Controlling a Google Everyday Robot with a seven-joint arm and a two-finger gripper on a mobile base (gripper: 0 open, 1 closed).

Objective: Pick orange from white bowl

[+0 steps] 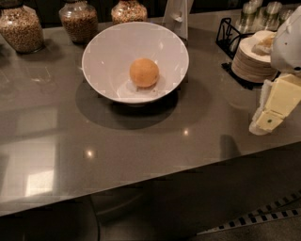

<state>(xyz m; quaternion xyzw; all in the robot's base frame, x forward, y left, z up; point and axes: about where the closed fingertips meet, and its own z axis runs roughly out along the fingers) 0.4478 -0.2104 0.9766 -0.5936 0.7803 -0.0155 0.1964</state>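
1. Progress: nothing done yet. The orange (pixel 144 72) sits at the bottom of the white bowl (pixel 101 52), roughly centre, untouched and with nothing on it.
2. My pincer (pixel 264 123) is at the far right, over the near-right part of the table (pixel 141 150), tilted down-left and well apart from the bowl. I can't tell whether it is released or clenched. It is not carrying the orange.
3. Left to do, my read: the whole pick. I need to swing left over the bowl, drop inside the rim, close on the orange and lift it out.
4. The bowl stands upright mid-table, with a wide mouth and steep flaring walls. A way in from above looks free. The walls probably rule out a side grab.
5. Around:
   - Three glass jars of grain-like stuff (pixel 21 28) (pixel 79 20) (pixel 129 10) stand along the back.
   - A pale upright thing (pixel 176 16) is just behind the bowl's far-right rim; I can't tell what it is.
   - A stack of small pale plates (pixel 251 61) is right of the bowl, beside a black wire rack (pixel 225 35).
   - Metal containers (pixel 256 12) stand behind the rack.
6. In the way: nothing stands on the table between the pincer and the bowl. The plate stack is near my arm, so I could clip it on the swing. The orange is round and may roll on the glossy bowl floor if nudged off-centre.
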